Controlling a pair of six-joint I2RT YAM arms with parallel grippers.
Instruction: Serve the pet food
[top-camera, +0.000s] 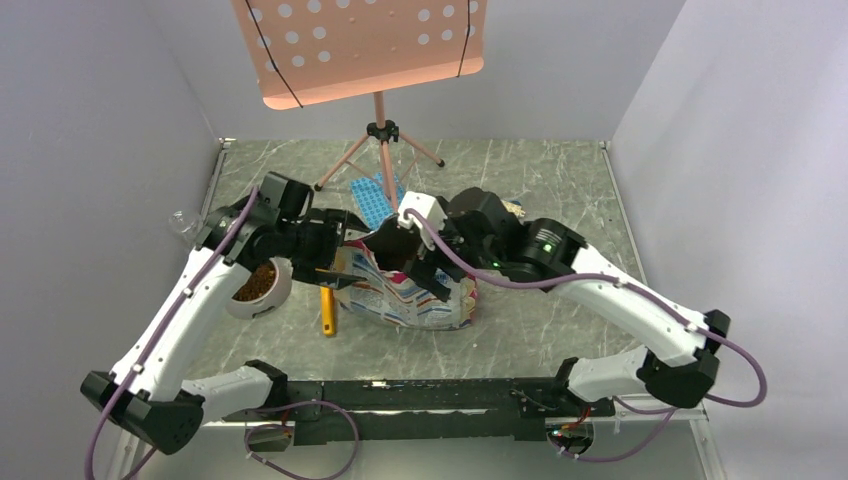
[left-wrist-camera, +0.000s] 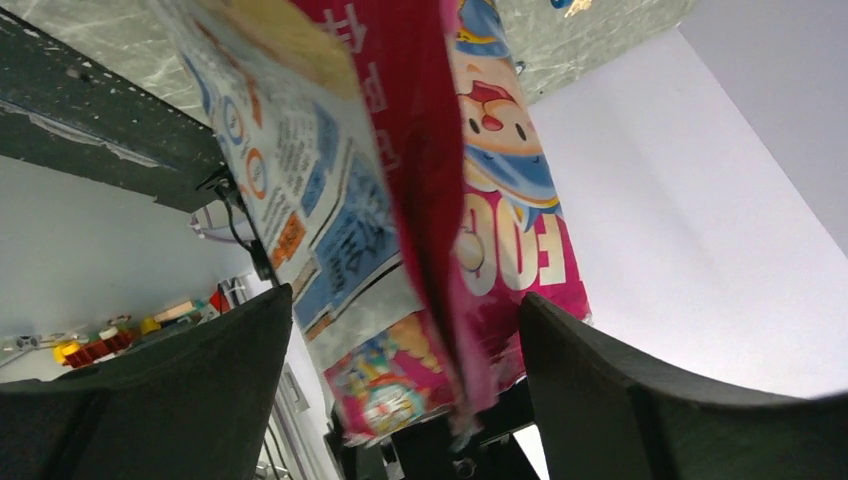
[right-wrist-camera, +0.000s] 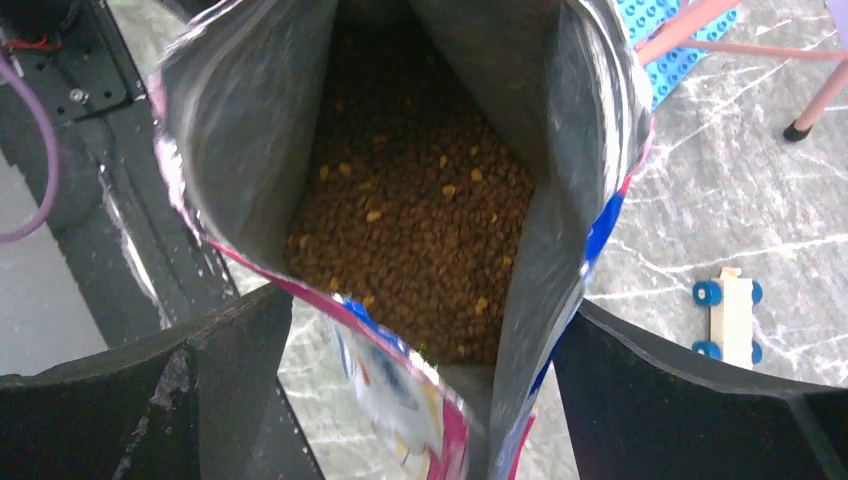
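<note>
Only the right wrist view looks down the foil bag's (right-wrist-camera: 590, 130) open mouth, where the pet food (right-wrist-camera: 420, 230) lies deep inside. The top view shows more of it in a white bowl (top-camera: 264, 303) at centre left. The right gripper (right-wrist-camera: 425, 320) straddles the bag's rim, jaws wide. The left gripper (left-wrist-camera: 405, 310) is likewise spread about the printed side, where white letters read "FOO". A yellow scoop (top-camera: 327, 312) lies just beside the bag, and bare table (top-camera: 560, 170) opens at upper right.

We are reaching both arms inward to the bag (top-camera: 420, 300), left hand (left-wrist-camera: 402, 330) at its left edge, right hand (right-wrist-camera: 425, 330) above its mouth, both holding fingers spread wide.
</note>
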